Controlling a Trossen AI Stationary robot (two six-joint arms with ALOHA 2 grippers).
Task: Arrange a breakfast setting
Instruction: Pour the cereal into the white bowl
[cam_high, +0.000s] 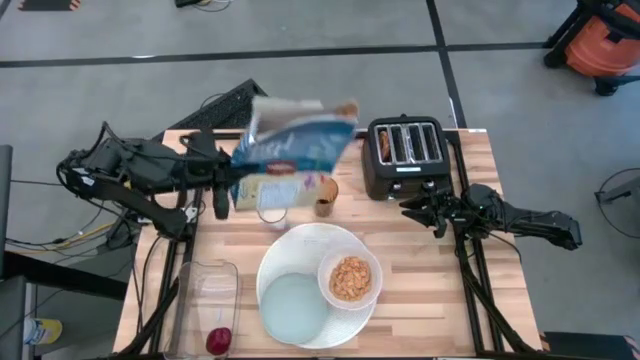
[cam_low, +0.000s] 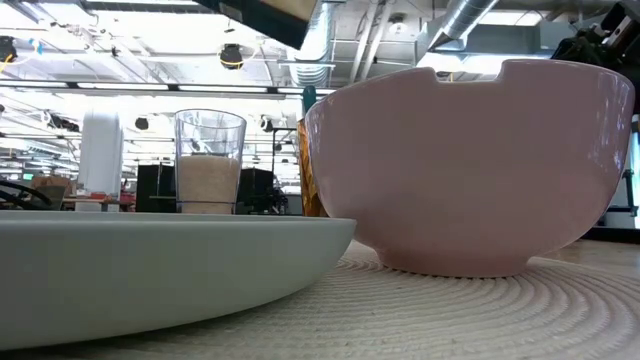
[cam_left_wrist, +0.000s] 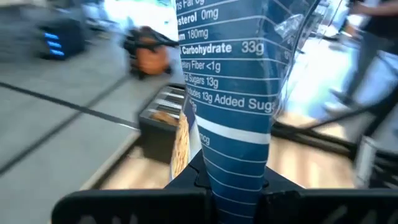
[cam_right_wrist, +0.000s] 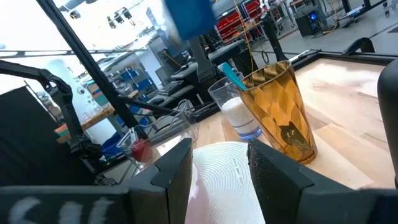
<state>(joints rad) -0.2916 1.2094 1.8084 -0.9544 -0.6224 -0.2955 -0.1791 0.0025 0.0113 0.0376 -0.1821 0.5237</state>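
Observation:
My left gripper (cam_high: 222, 192) is shut on the blue cereal box (cam_high: 297, 148), which is up in the air over the table's far left part. The large white plate (cam_high: 312, 250) carries the small pale-blue plate (cam_high: 293, 308) and the pink bowl (cam_high: 350, 278) of orange cereal flakes (cam_high: 350, 277). The red apple (cam_high: 218, 340) lies in the clear tub (cam_high: 205, 290). A blue-handled spoon (cam_right_wrist: 229, 73) stands in an amber glass (cam_right_wrist: 235, 109). Something browned (cam_high: 383, 146) shows in a slot of the toaster; whether it is the bagel I cannot tell. My right gripper (cam_high: 413, 207) is open and empty in front of the toaster. My left gripper pinches the cereal box between its two fingers (cam_left_wrist: 198, 177), one on each broad face, at the end below the nutrition panel (cam_left_wrist: 235, 155). The fingers come level from the table's left. The box is lifted clear of the table and reaches away from the fingers, tilted.
The black four-slot toaster (cam_high: 405, 155) stands at the far right. The amber glass (cam_high: 325, 198) and a clear glass (cam_high: 272, 213) stand under the box, just beyond the large plate. There is bare wood at the right, near my right arm.

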